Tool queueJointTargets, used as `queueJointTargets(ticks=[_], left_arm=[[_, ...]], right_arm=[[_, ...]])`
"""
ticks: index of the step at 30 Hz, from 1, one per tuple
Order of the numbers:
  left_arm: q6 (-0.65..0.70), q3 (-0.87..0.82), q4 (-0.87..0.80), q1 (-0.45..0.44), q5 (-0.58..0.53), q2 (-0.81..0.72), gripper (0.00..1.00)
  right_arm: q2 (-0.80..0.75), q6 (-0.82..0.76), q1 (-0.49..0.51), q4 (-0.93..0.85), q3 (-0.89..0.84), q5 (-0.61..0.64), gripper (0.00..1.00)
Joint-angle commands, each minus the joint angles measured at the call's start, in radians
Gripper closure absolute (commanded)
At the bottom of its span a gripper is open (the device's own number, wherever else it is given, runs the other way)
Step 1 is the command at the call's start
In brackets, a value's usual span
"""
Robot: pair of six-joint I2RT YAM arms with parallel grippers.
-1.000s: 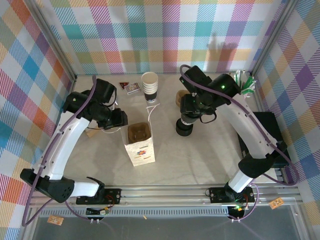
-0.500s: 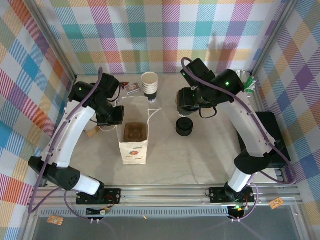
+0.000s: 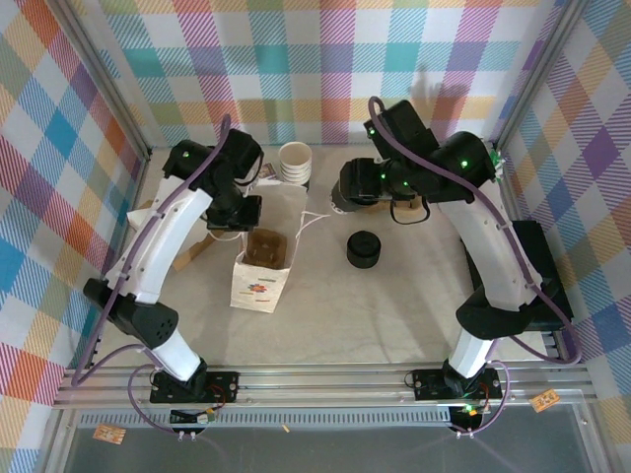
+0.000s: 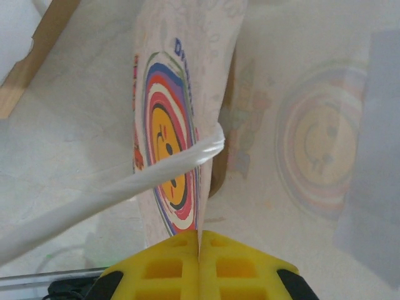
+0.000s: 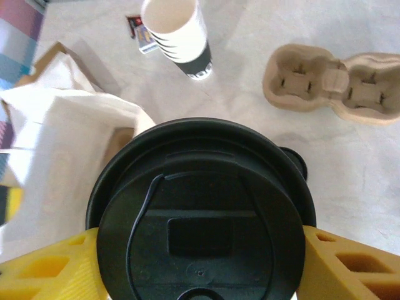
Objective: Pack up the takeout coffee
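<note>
Paper walls make the takeout coffee point(image 5: 203, 212) light but easily crushed, and its snap-on lid could pop under a hard squeeze, so the safest hold is probably on the wall just beneath the stiff rim. The right tool point(image 5: 200, 265) clasps it by the lid instead, yellow fingers point(image 5: 50, 269) at either side, raised off the worktop point(image 5: 237, 94) near the paper bag point(image 4: 169, 125), whose wall the left tool point(image 4: 199, 250) pinches, pressed together.
</note>
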Motion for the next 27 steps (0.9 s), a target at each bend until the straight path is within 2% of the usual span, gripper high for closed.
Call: queueJointTargets(ticks=[1, 7, 13, 27], left_arm=[[0.008, 0.062, -0.129, -0.019, -0.054, 0.023, 1.0], [-0.009, 0.156, -0.153, -0.022, -0.02, 0.08, 1.0], [-0.069, 0.179, -0.091, -0.021, 0.108, 0.084, 1.0], [-0.121, -0.025, 0.051, -0.025, 0.215, -0.019, 1.0]], right_arm=[[0.009, -0.007, 0.001, 0.043, 0.051, -0.036, 0.54], [0.016, -0.002, 0.0, 0.089, 0.076, -0.065, 0.55], [0.06, 0.017, 0.0, 0.106, 0.099, -0.147, 0.56], [0.146, 0.073, 0.02, 0.102, 0.115, -0.243, 0.58]])
